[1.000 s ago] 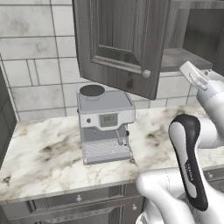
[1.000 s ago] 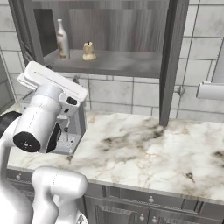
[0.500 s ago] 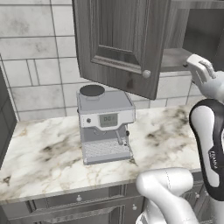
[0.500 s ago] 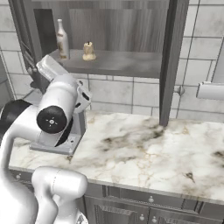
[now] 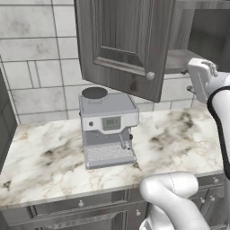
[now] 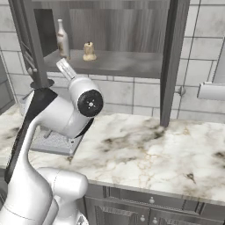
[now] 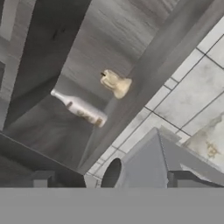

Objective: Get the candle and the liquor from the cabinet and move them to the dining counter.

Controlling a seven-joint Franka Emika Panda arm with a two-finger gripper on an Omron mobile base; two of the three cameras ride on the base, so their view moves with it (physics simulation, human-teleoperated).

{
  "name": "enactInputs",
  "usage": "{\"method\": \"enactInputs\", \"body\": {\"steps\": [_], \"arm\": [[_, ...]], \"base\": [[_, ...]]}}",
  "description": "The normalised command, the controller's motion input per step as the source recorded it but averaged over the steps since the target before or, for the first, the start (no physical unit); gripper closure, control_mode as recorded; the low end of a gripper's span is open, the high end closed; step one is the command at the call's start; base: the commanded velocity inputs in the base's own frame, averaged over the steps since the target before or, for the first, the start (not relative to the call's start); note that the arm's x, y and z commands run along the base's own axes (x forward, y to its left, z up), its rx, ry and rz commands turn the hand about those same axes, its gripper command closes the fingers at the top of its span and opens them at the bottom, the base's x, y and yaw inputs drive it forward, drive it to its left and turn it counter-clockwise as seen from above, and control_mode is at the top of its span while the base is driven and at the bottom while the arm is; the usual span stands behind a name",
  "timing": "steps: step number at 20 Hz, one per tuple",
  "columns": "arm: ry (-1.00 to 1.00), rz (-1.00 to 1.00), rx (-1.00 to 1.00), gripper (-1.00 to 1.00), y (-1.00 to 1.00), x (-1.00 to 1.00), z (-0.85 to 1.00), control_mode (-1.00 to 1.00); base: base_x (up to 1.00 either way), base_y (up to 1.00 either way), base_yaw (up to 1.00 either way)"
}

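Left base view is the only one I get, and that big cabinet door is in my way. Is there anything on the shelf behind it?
Observer: Yes. In the right base view the liquor and the candle both stand upright on the shelf of the cabinet.
Operator: Are they squished together?
Observer: No, there is a gap between them. The candle is to the right of the liquor in that view, and much shorter.
Operator: Is the claw grabbing one?
Observer: No. In the hand view the claw is open and empty, and both things are ahead of it, untouched.
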Motion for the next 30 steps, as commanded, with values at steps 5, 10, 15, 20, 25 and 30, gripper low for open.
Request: {"method": "enactInputs", "body": {"steps": [5, 10, 15, 20, 25, 30], "arm": [[0.17, 0.13, 0.03, -1.00, 0.26, 0.55, -0.21, -1.00], [0.12, 0.15, 0.04, -1.00, 0.13, 0.46, -0.05, -1.00], [0.07, 0.16, 0.07, -1.00, 0.20, 0.39, -0.01, -1.00], [0.03, 0.17, 0.07, -1.00, 0.42, 0.20, 0.00, -1.00], [0.02, 0.18, 0.06, -1.00, 0.39, 0.15, 0.00, -1.00], [0.00, 0.22, 0.02, -1.00, 0.45, -0.13, 0.00, -1.00]], "base": [[0.00, 0.00, 0.00], [0.00, 0.00, 0.00], [0.00, 0.00, 0.00], [0.00, 0.00, 0.00], [0.00, 0.00, 0.00], [0.00, 0.00, 0.00]]}}
